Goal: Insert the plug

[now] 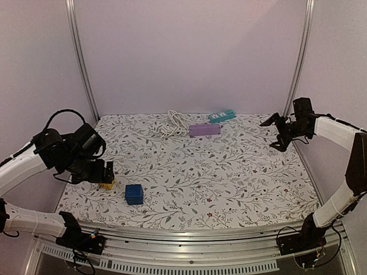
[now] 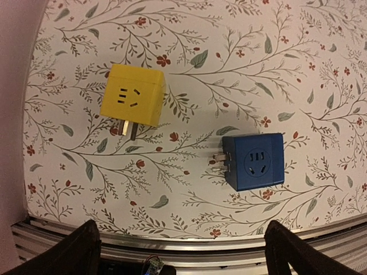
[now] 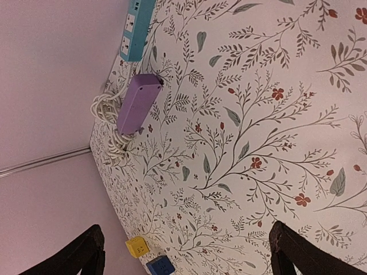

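Nothing is inserted yet. The left gripper [image 2: 182, 229] and right gripper [image 3: 184, 229] both stand wide apart and empty. The yellow plug [image 2: 133, 94] and blue plug [image 2: 255, 160], smooth hard-plastic cubes with bare metal prongs, lie near left. The boxy purple strip [image 3: 137, 103] and teal strip [image 1: 222, 116] lie far, beside a coiled white cord [image 1: 175, 123], on a floral cloth [image 1: 229, 172].

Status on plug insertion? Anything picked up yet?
Done: nothing. Yellow plug cube and blue plug cube lie loose at the near left, prongs bare. In hand: nothing; left gripper open above them, right gripper open at far right. Remaining: grasp a plug, carry it to the purple strip or teal strip, insert.
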Motion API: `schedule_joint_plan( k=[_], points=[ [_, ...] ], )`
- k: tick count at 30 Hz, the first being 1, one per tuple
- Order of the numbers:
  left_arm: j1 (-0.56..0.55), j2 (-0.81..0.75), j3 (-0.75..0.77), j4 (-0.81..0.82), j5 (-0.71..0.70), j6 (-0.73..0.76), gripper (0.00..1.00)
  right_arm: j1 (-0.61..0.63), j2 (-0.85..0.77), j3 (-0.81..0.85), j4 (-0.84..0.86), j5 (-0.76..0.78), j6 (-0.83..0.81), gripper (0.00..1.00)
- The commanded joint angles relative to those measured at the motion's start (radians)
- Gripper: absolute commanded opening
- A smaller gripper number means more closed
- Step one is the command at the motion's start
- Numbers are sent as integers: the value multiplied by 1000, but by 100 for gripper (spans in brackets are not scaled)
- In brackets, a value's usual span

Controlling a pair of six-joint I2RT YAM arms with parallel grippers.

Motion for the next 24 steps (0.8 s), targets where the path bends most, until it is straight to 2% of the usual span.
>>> schedule_joint_plan(
  k=[1,9,17,24],
  points=[
    [-16,-21,30,-45,-26,-73,99,72,92,96,26,29,-26,99],
    [-16,-30,93,-58,-62,-184,99,138,327,332,-8,63,-125,99],
    [-16,-95,87,-84,-49,-293,99,142,514,534,7,-29,-221,99],
    [-16,-178,46,-106,-43,-379,100,143,628,683,63,-69,-241,99]
  ],
)
